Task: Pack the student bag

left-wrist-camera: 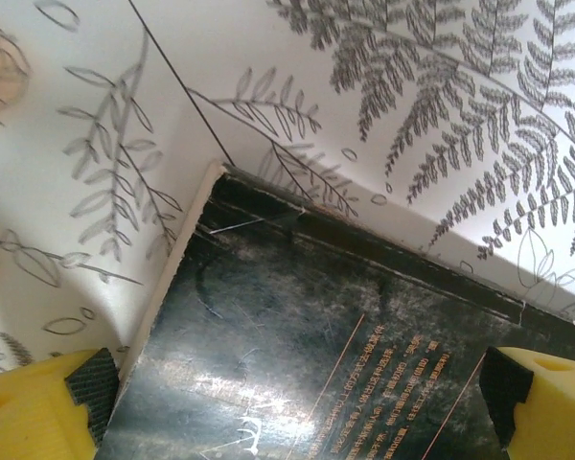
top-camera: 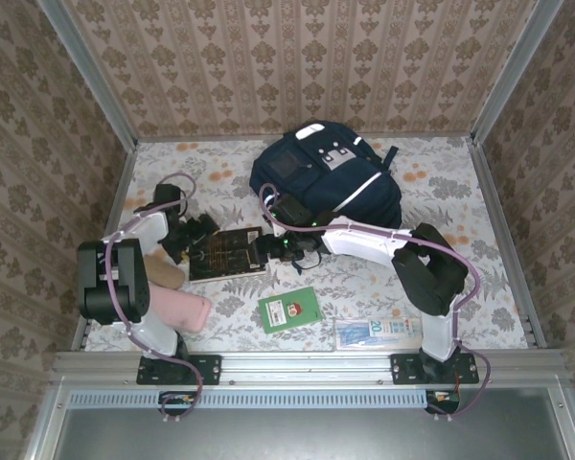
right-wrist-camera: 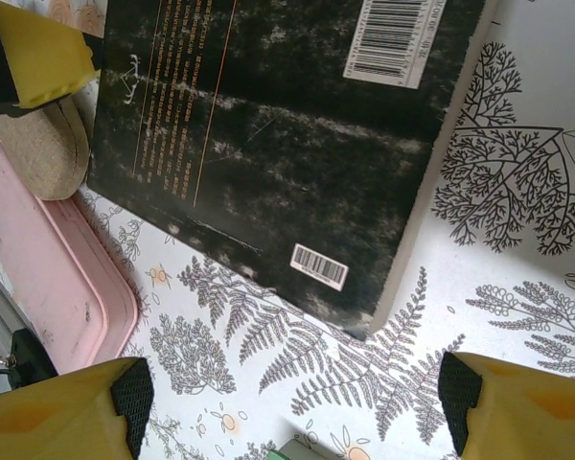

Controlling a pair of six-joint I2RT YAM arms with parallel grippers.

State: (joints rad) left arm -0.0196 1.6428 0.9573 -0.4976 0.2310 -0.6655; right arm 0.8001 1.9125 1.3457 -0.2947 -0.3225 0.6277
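Both stand wide and empty: the left claw (left-wrist-camera: 297,388) is spread over a corner of the dark book (left-wrist-camera: 307,316), the right claw (right-wrist-camera: 287,393) just short of its opposite edge, probably to lift the flat book together. The student bag (top-camera: 326,177) lies just beyond the right claw, likely where the book is bound.

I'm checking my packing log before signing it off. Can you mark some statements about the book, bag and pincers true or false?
1. The black book lies on the table, outside the student bag. True.
2. The left pincer is shut on the book. False: it is open above the book.
3. The green booklet lies right of the pink case. True.
4. The pink case sits inside the bag. False: it lies on the table.
5. The right pincer is open. True.
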